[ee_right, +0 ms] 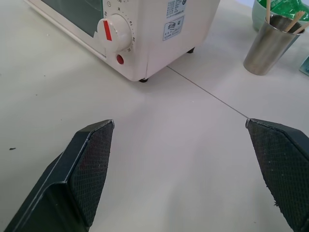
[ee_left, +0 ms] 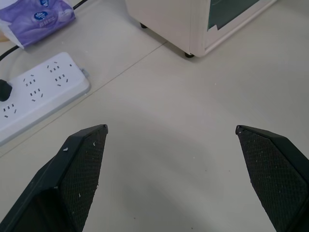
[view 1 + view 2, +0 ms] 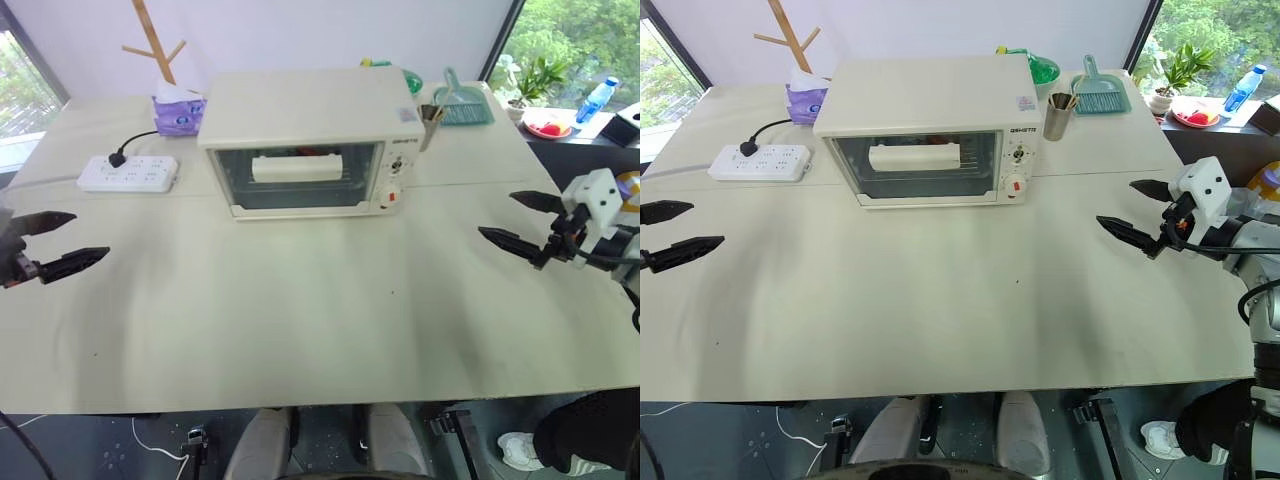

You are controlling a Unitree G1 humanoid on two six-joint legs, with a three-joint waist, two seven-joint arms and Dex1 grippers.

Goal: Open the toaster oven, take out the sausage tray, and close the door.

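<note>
While both grippers hang spread wide, left gripper (image 3: 62, 243) and right gripper (image 3: 522, 222), the door (image 3: 300, 178) between them hides the sausage tray behind glare.

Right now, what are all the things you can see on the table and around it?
oven: one, cream-white, back middle of the table, door shut
handle: one, white bar, on the door
power strip: one, white, left of the oven
tissue pack: one, purple, behind the strip
cup: one, silvery, right of the oven
dustpan: one, teal, back right
bottle: one, blue, far right
plant: one, green, far right
table: one, beige
left gripper: one, black, open, over the left edge
right gripper: one, black, open, over the right side
</note>
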